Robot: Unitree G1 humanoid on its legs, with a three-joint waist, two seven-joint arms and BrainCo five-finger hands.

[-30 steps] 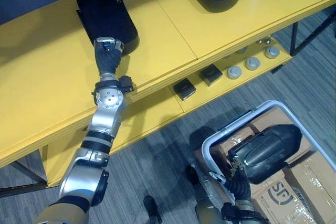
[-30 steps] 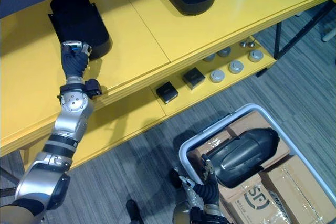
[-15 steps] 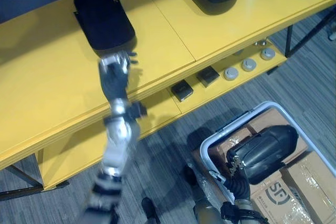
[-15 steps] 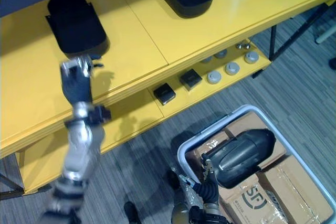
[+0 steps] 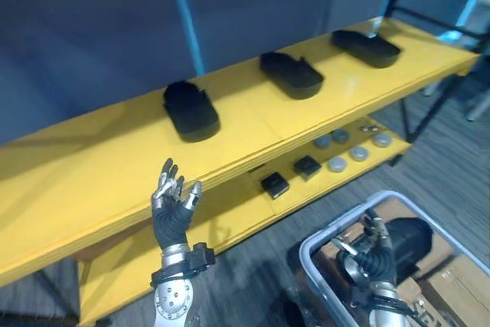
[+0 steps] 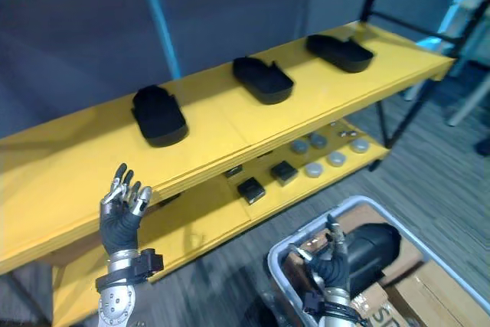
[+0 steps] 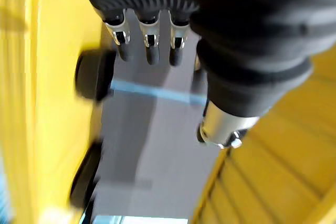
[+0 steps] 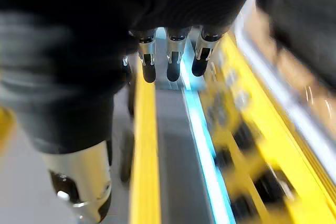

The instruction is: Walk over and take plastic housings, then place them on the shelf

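Three black plastic housings lie on the yellow shelf's top board (image 5: pixel 92 166): one at the left (image 5: pixel 191 111), one in the middle (image 5: pixel 291 74), one at the right (image 5: pixel 366 47). My left hand (image 5: pixel 172 204) is raised in front of the shelf's edge, below the left housing and apart from it, open with straight fingers (image 7: pixel 149 45) and holding nothing. A further black housing (image 5: pixel 409 235) lies in the white-rimmed bin (image 5: pixel 318 237) at the lower right. My right hand (image 5: pixel 375 254) stands open just beside that housing, fingers pointing up.
The lower shelf board carries a few small black boxes (image 5: pixel 274 184) and several silver discs (image 5: pixel 348 151). Cardboard boxes (image 5: pixel 452 281) lie under the housing in the bin. A dark wall stands behind the shelf, and a black frame (image 5: pixel 429 105) at its right end.
My left hand has opened, let go of the left housing on the shelf and drawn back toward me. The camera has swung up, so the whole shelf has shifted in view.
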